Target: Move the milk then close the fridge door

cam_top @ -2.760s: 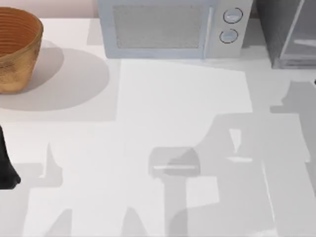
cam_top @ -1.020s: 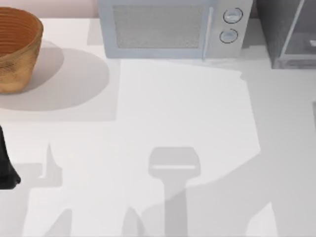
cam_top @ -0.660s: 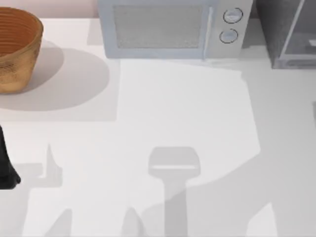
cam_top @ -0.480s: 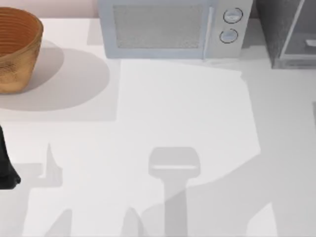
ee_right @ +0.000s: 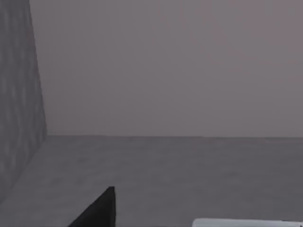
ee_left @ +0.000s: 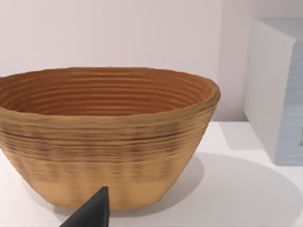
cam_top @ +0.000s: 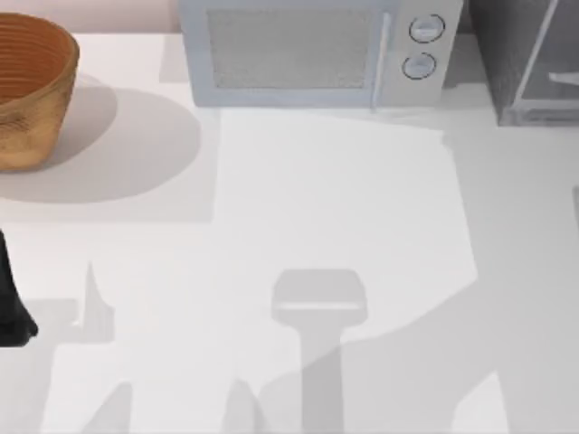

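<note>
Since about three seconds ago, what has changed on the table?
The shadows over the table's right side shifted: the arm-shaped patches there merged into one broad shade, so something moved above. Inside the fridge a pale shape sits slightly differently. The basket, microwave and left arm stayed put.

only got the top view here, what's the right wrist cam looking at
observer: A dark grey speckled wall beside a flat grey floor, with a plain back wall behind.
operator: anything sitting in there
observer: Just a sliver of something white, cut off by the frame; too little to tell what it is.
operator: and the left wrist cam
observer: It faces the woven basket side-on, with the microwave showing its pale side beyond it.
</note>
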Controlling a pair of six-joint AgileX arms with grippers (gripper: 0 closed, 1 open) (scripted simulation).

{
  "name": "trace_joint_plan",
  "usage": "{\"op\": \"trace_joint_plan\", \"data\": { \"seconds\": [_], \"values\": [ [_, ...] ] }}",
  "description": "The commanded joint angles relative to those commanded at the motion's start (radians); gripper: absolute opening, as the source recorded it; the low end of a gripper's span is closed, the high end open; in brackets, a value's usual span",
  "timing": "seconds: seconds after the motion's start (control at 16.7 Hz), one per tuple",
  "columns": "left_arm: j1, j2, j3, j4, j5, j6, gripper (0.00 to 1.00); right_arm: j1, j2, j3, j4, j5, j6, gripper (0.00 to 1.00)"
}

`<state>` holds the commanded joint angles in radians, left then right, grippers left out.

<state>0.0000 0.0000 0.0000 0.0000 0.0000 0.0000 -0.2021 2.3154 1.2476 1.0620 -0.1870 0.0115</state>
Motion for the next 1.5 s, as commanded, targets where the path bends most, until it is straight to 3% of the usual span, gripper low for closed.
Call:
{"op": "trace_joint_plan", "data": {
  "seconds": [0.36, 0.72, 0.96, 1.5],
  "values": [
    [0.0, 0.0, 0.0, 0.0, 0.0, 0.0, 1.0, 0.012, -0.061, -0.041, -0.039, 0.006, 0.001, 1.0],
    [0.0, 0.0, 0.0, 0.0, 0.0, 0.0, 1.0, 0.071, -0.421, -0.303, -0.261, 0.022, -0.01, 1.0],
    [0.0, 0.0, 0.0, 0.0, 0.0, 0.0, 1.0, 0.119, -0.796, -0.473, -0.407, 0.033, -0.027, 1.0],
    [0.0, 0.0, 0.0, 0.0, 0.0, 0.0, 1.0, 0.172, -1.891, -0.904, -0.756, 0.103, -0.035, 1.0]
  ]
}}
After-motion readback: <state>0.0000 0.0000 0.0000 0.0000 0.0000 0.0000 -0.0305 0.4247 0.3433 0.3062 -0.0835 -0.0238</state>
